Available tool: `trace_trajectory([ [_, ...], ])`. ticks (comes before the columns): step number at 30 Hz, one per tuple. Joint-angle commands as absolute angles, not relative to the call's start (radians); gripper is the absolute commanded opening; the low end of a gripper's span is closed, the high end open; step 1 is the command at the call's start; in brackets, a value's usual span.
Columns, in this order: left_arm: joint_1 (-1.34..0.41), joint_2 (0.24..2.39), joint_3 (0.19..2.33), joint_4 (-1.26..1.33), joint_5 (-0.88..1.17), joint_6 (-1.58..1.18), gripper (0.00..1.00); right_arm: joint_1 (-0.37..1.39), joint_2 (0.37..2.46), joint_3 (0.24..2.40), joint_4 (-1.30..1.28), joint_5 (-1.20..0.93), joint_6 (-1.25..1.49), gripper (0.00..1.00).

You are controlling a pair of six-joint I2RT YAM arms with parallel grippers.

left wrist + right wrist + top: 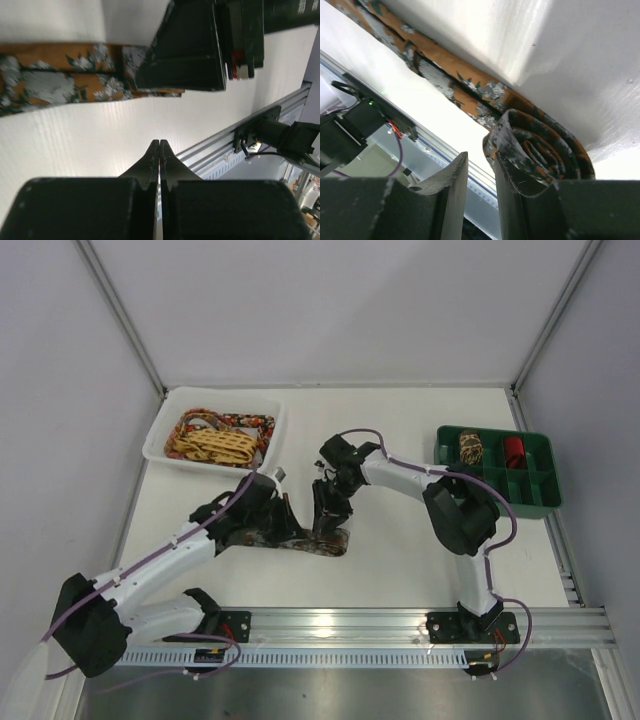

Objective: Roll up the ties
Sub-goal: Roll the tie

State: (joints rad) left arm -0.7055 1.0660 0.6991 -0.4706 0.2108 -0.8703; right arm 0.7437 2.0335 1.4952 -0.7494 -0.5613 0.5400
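We prop the half-rolled tie [540,145] with our right claw [480,162], slightly open and empty, probably against uncoiling; left claw [159,146] near it, shut, empty

Bright, even light is falling from overhead in the top view, and the arms are casting only soft, pale shadows on the white counter [400,550]. In the left wrist view a patch of glare is shining on the counter just ahead of the left pincer [159,146], whose dark body is blurring in the foreground. In the right wrist view strong glare is washing out the counter at upper right. There the right pincer [481,162] is looking soft and dim, while the rolled tie [540,145] is showing crisp.
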Motion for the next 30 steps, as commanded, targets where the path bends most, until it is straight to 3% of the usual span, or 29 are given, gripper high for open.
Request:
trace_trajectory([
  [1,-0.632,1.084,0.778,-0.514,0.196,-0.715,0.00,0.739,1.967,1.549,-0.739,-0.571,0.586,0.34],
  [7,-0.497,1.176,0.841,-0.480,0.277,-0.660,0.00,0.735,1.888,1.559,-0.773,-0.488,0.618,0.41],
  [12,-0.472,1.429,0.985,-0.440,0.405,-0.586,0.01,0.729,1.778,1.484,-0.787,-0.372,0.667,0.43],
  [17,-0.472,1.638,1.150,-0.480,0.465,-0.509,0.01,0.788,1.563,1.173,-0.629,-0.204,0.762,0.36],
  [21,-0.476,1.745,1.288,-0.552,0.454,-0.453,0.01,0.951,1.442,0.959,-0.395,-0.024,0.825,0.21],
  [25,-0.506,1.870,1.388,-0.655,0.413,-0.407,0.01,1.098,1.422,0.841,-0.246,0.147,0.900,0.00],
  [30,-0.563,1.911,1.422,-0.732,0.341,-0.383,0.01,1.204,1.465,0.776,-0.170,0.362,0.991,0.00],
])
